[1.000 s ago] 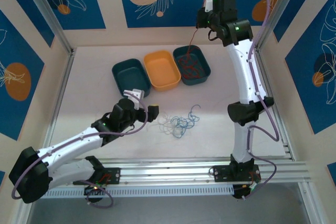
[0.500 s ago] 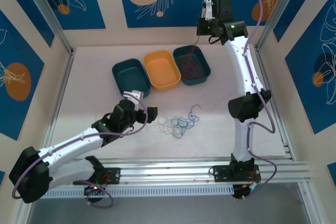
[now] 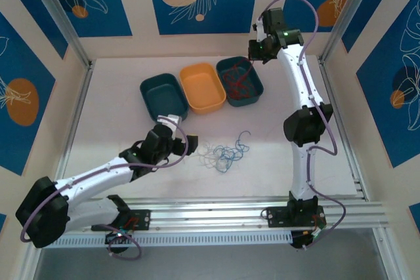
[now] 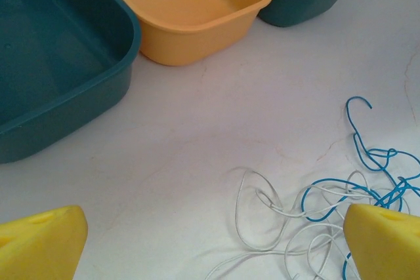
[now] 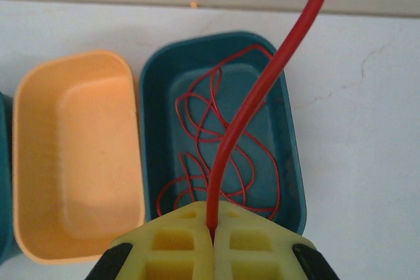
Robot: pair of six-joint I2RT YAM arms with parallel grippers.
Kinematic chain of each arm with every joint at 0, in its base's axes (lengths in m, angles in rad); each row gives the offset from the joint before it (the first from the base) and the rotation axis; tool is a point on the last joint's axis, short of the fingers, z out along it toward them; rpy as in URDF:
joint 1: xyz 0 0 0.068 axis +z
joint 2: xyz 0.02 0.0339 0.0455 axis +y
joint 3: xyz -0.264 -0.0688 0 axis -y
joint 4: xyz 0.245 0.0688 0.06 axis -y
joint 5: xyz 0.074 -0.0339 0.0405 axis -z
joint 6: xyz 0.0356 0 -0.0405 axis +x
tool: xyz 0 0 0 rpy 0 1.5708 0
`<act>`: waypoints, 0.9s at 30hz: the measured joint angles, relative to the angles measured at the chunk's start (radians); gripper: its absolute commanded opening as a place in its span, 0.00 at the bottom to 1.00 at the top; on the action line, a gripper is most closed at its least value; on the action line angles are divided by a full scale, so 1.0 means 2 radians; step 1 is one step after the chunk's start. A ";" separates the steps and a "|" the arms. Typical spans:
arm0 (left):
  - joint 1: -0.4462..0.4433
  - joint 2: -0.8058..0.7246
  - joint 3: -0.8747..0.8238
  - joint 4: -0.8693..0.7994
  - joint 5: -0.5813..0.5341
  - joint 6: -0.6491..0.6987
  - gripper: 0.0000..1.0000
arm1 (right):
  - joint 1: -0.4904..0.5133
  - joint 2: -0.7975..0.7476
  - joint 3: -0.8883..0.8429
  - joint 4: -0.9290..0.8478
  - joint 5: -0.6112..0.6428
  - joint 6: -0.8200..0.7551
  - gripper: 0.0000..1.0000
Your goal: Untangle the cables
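While right wrist shows right pincer (image 5: pixel 212 229) pinching red cable (image 5: pixel 213 195), left pincer (image 4: pixel 210 237) spread wide

Right tool (image 5: pixel 213 231) lowered red cable (image 5: pixel 251 113).

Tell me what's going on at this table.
The robot appears to be sorting tangled cables by colour. Its right claw is shut on a red cable, dangling it over the far-right teal bin, where more red wire lies in loops. Its left claw is open, low over the blue and white tangle on the table. The orange bin and the left teal bin hold nothing.
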 measured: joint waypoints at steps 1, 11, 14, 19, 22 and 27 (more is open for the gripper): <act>0.000 0.002 0.000 0.000 0.000 0.000 1.00 | 0.000 0.007 0.000 -0.002 0.000 -0.003 0.00; 0.000 0.017 0.008 0.000 0.003 0.000 1.00 | 0.002 0.060 0.006 -0.012 0.021 -0.030 0.00; 0.000 0.022 0.009 0.000 0.003 0.000 1.00 | 0.004 0.078 0.011 -0.013 0.031 -0.037 0.00; 0.000 0.027 0.009 0.000 0.003 0.000 1.00 | 0.010 0.102 0.011 -0.011 0.050 -0.051 0.00; 0.000 0.028 0.009 0.000 0.003 -0.003 1.00 | 0.015 0.118 0.013 -0.008 0.057 -0.058 0.00; 0.000 0.028 0.009 0.000 0.003 -0.004 1.00 | 0.017 0.136 0.017 0.003 0.059 -0.068 0.00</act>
